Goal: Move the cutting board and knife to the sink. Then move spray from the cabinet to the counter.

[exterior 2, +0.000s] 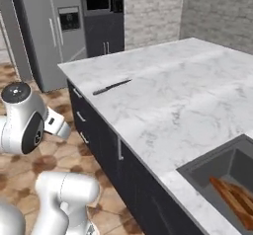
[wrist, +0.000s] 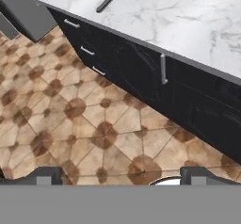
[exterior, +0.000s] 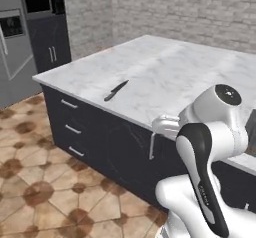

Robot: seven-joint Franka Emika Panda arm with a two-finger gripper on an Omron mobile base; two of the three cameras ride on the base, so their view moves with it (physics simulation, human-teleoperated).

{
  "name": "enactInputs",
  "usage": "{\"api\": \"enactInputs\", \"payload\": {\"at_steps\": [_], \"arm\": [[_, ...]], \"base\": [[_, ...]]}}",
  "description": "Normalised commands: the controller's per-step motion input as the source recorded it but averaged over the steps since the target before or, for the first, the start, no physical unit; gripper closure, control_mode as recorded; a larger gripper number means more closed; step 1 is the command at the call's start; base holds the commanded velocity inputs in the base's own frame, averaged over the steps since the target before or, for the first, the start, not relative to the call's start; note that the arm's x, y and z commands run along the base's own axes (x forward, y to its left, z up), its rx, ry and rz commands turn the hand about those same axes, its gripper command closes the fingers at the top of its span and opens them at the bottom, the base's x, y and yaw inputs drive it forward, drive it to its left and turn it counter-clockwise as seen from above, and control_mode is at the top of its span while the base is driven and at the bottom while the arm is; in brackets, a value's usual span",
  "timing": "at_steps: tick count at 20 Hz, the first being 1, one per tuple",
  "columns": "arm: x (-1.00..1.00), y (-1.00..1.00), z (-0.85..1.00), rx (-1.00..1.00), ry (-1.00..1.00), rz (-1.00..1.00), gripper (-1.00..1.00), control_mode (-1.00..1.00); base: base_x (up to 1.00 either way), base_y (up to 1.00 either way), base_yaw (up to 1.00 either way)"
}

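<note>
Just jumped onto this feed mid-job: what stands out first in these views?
The knife lies alone near the edge of the white marble counter, above the dark drawers. In the right base view, the cutting board already sits in the sink at the lower right. The end effector hangs open over the tiled floor, beside the counter and holding nothing.

The cutting board [exterior 2: 236, 199] in the sink [exterior 2: 207, 167] is cut off by the picture's edge.

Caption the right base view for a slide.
Knife lies on the marble counter; cutting board already sits in the sink.
</note>
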Motion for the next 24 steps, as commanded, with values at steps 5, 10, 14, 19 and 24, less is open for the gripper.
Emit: {"api": "enactInputs", "payload": {"at_steps": [5,10,14,19,24], "arm": [[0.00,0.00,0.00,0.00,0.00,0.00,-1.00,1.00],[0.00,0.00,0.00,0.00,0.00,0.00,-1.00,1.00],[0.00,0.00,0.00,0.00,0.00,0.00,-1.00,1.00],[0.00,0.00,0.00,0.00,0.00,0.00,-1.00,1.00],[0.00,0.00,0.00,0.00,0.00,0.00,-1.00,1.00]], "base": [[1.00,1.00,-0.33],[1.00,1.00,-0.37],[1.00,0.95,-0.42],[0.91,0.18,-0.52],[0.59,0.00,-0.47]]}}
